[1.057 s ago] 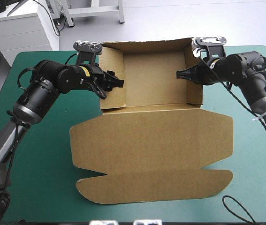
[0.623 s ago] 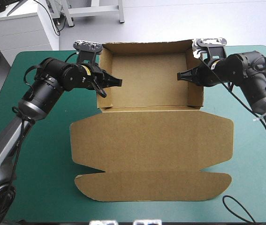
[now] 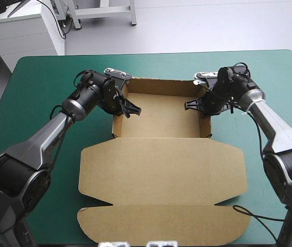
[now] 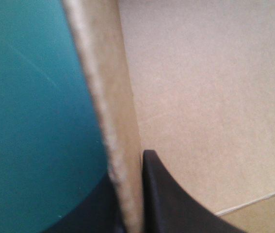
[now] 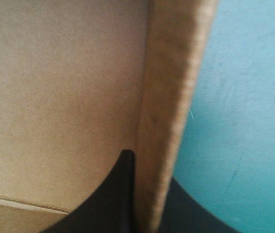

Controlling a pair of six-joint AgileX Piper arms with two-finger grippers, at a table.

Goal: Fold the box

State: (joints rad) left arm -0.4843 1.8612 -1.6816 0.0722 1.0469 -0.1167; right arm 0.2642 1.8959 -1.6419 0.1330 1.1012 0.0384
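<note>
Looks roughly midway. Finds the box point(image 3: 161, 116) toward the far edge of the table point(image 3: 43, 82), near its middle, already shaped into an open tray: far wall and both side walls raised around a flat floor. Leaves the lid point(image 3: 161, 170) lying flat toward the near edge, with its long tuck flap point(image 3: 166, 224) flat too, just short of that edge. Judged left to do: securing the side walls so they stand unaided. Cannot tell whether tucked or locked yet.

Has the left gripper point(image 3: 129, 107) narrowed to a pinch on the left side wall point(image 4: 110, 121), one black finger point(image 4: 171, 199) inside the tray, the other outside over the teal-green cover point(image 4: 35, 121). Mirrors this with the right gripper point(image 3: 194, 106) on the right side wall point(image 5: 169, 111): all but closed, board clamped between, one finger point(image 5: 113, 204) on the inner face.

Plain brown board throughout, matte and faintly fibrous. Thick, softly rounded top edges on both gripped walls, suggesting a doubled-over layer. Straight creases; angled corners on the lid; rounded ends on the flap, with small notches where it joins. Smooth cover, lightly scratched.
</note>
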